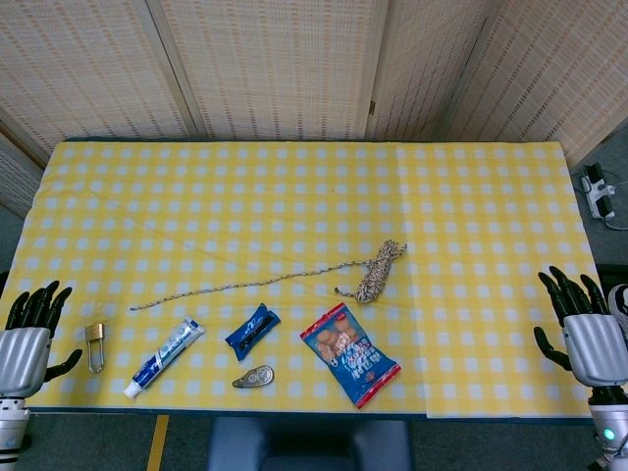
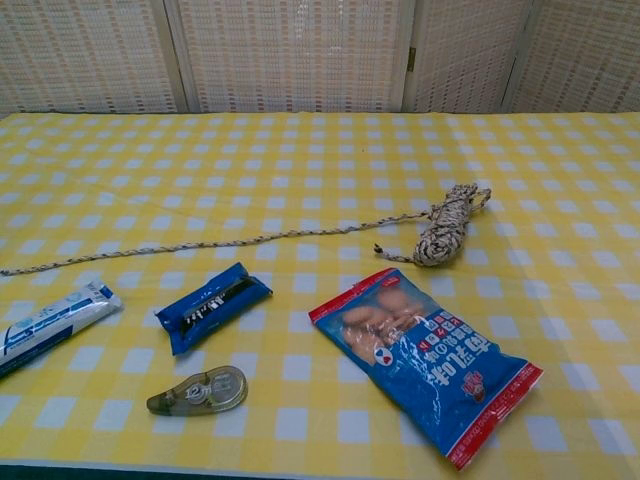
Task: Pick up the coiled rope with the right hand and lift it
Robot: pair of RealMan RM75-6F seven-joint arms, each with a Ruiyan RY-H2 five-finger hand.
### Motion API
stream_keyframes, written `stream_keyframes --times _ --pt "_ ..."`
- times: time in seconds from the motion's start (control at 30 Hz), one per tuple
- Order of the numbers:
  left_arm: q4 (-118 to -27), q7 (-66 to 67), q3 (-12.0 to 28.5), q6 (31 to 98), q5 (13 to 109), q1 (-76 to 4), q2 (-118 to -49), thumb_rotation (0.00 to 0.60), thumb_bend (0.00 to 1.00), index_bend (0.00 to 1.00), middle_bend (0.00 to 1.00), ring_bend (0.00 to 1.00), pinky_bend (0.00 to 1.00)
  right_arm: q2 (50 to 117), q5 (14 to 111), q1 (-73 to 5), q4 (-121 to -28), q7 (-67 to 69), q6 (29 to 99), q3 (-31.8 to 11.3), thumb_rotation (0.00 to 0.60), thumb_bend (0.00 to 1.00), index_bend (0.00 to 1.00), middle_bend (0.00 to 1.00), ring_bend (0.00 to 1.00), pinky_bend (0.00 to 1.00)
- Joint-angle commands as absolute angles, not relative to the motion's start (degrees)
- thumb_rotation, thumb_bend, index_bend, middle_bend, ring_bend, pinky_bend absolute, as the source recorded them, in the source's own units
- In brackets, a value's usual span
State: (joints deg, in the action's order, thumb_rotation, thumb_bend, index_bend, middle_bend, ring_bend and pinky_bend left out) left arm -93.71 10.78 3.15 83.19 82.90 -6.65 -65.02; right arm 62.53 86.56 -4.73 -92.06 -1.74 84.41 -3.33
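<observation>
At the bottom corners of the head view, both hands hover at the table's near edge — the left hand (image 1: 27,339) at lower left, the right hand (image 1: 587,332) at lower right, each with fingers apart and holding nothing. Along the lower middle lie a padlock (image 1: 94,344), toothpaste tube (image 1: 164,356), correction tape (image 1: 254,377), blue packet (image 1: 252,331) and snack bag (image 1: 349,353). Farther up, right of centre on the yellow checked tablecloth (image 1: 294,196), sits the coiled rope (image 1: 379,271) — its loose tail trailing left.

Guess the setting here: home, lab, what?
Likely a staged lab tabletop: a yellow checked tablecloth, woven screen panels as backdrop, and unrelated items laid out, like a coiled rope, snack packet and padlock.
</observation>
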Motion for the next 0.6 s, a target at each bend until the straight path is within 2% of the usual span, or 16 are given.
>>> stream_keyframes --times 0.03,0.6 --pt "-93.42 10.62 3.07 83.16 82.88 -6.64 -65.35 0.600 0.25 0.07 0.01 0.02 0.00 62.39 86.56 -4.82 -92.20 -1.48 84.13 -3.25 0.600 0.42 0.01 0.06 0.14 0.03" --pt "-92.84 9.37 3.07 84.39 83.61 -6.27 -65.84 0.600 0.25 0.07 0.01 0.02 0.00 61.63 86.75 -6.83 -92.69 -0.23 80.57 -3.13 0.600 0.42 0.01 0.06 0.13 0.03"
